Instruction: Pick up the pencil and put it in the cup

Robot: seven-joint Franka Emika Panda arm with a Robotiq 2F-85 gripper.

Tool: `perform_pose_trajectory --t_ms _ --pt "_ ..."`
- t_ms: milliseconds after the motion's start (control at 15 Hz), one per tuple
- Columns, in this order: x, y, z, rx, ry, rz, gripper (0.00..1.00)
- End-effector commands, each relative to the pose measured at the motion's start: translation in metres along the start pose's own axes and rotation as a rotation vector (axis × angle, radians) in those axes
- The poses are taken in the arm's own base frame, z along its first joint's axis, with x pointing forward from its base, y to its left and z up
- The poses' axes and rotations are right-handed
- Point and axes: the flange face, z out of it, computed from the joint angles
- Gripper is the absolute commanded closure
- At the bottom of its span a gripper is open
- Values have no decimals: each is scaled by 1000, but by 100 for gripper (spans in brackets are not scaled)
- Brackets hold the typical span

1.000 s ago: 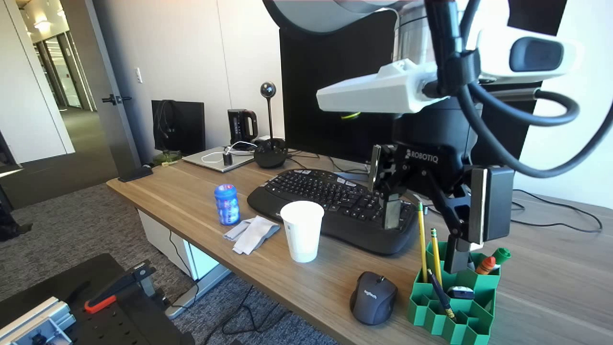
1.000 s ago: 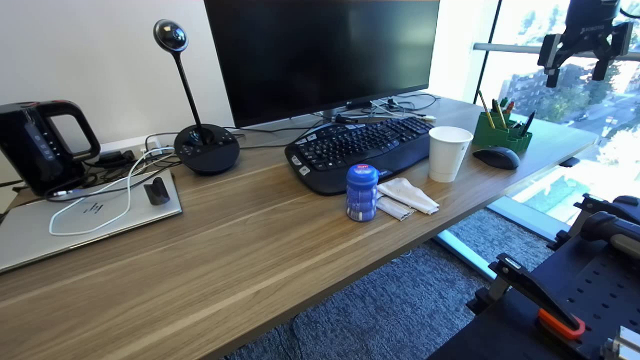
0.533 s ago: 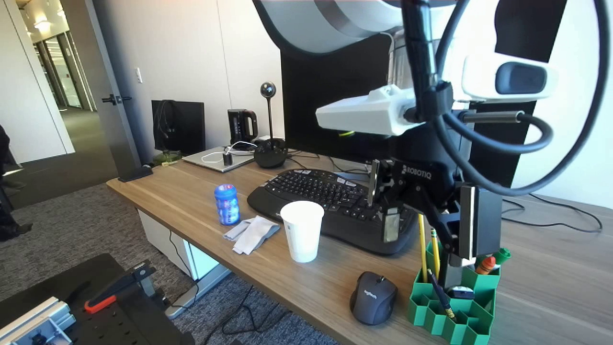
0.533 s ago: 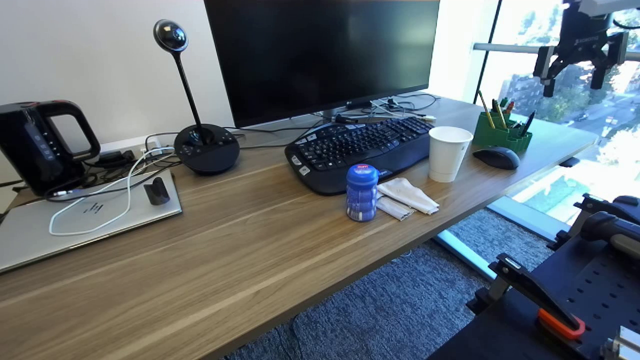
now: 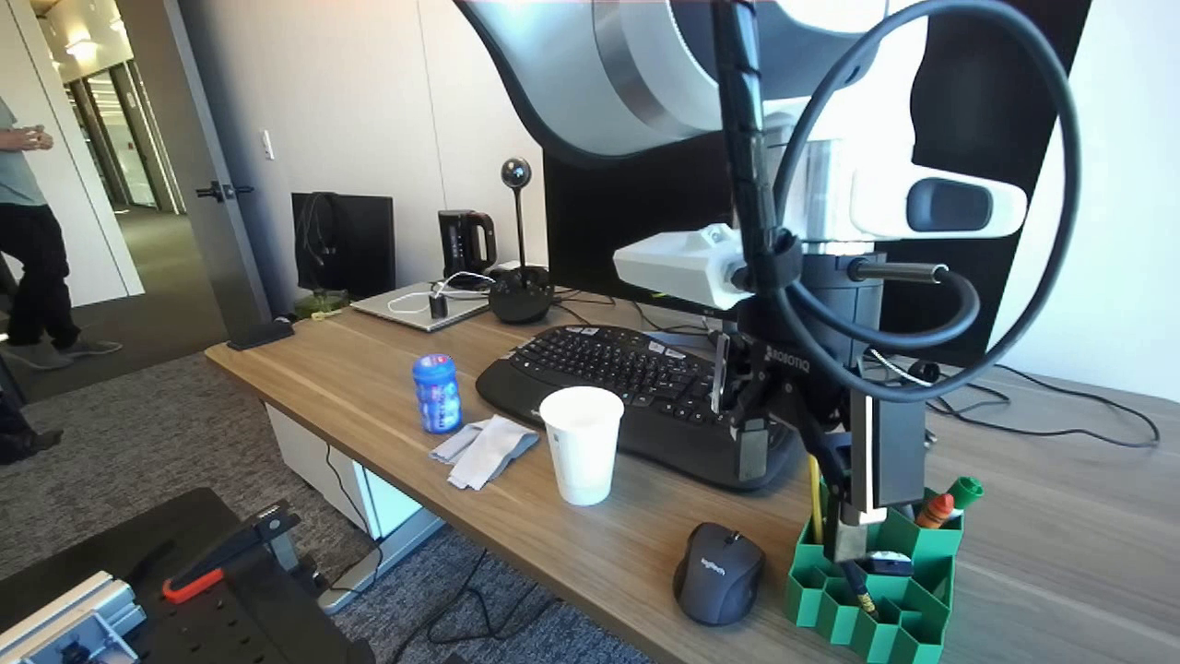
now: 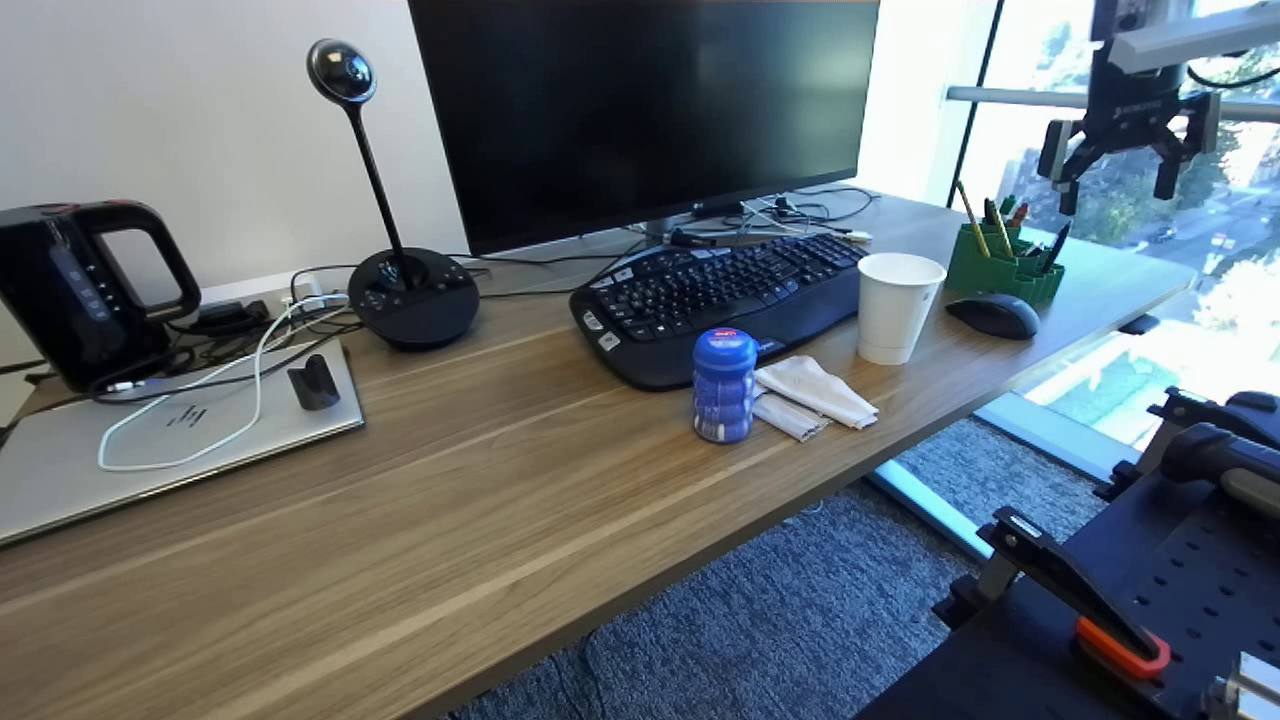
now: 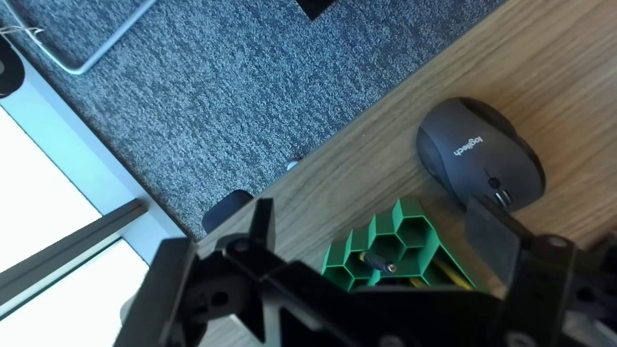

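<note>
High on the right hung the gripper [image 6: 1117, 193], jaws spread wide! Lower, a yellow pencil [image 6: 972, 219] leaned in the green holder [image 6: 985, 273], the mouse [image 6: 997, 316] sat just beside it, the white cup [image 6: 895, 318] stood upright to their left, and farther left, the blue canister [image 6: 723, 392].

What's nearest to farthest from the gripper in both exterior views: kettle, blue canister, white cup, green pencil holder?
1. Green pencil holder: lower than the gripper.
2. White cup: beyond the mouse.
3. Blue canister: image left of the cup.
4. Kettle: by the laptop.
</note>
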Motion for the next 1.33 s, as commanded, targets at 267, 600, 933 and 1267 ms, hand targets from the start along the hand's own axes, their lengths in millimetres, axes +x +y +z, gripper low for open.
perform_pose_trajectory --t_ms 267,600,933,1267 --pt "9 -6 -8 10 11 68 0" --pt "6 -4 -6 7 12 54 0" --pt "6 -4 -6 7 12 55 0" --pt "6 -4 -6 7 12 56 0"
